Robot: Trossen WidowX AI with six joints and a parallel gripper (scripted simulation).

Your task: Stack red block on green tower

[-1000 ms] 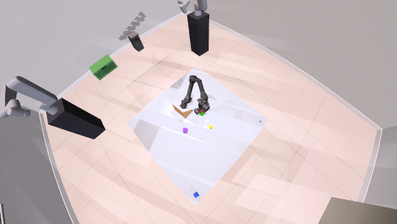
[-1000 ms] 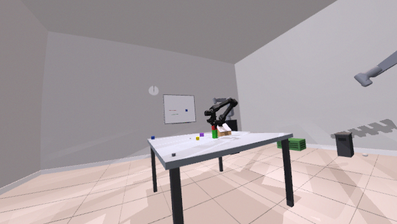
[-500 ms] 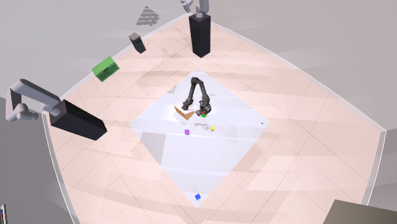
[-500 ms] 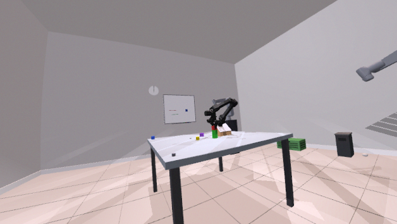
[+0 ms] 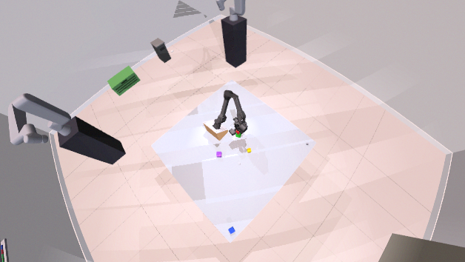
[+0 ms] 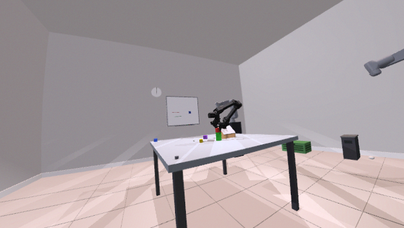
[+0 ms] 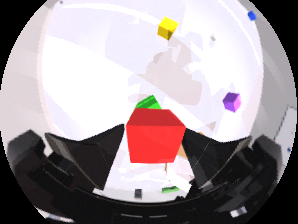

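The red block (image 5: 238, 132) (image 6: 217, 130) (image 7: 154, 143) sits upright on top of the green tower (image 5: 238, 135) (image 6: 219, 136) (image 7: 148, 103), which stands upright on the table (image 5: 222, 192) (image 6: 193, 151). In the wrist view the block hides most of the tower. My gripper (image 7: 151, 127) is open around the red block, with one finger at each side. A thin gap shows at the left finger; the right fingertip lies very near the block's edge, and I cannot tell if it touches.
A brown box (image 5: 216, 132) (image 6: 229, 136) with a white top stands close beside the tower. A yellow cube (image 5: 249, 150) (image 6: 201, 141) (image 7: 167, 28) and a purple cube (image 5: 219, 155) (image 6: 205, 137) (image 7: 231, 102) lie nearby. A blue cube (image 5: 232, 230) (image 6: 155, 140) lies near a far corner.
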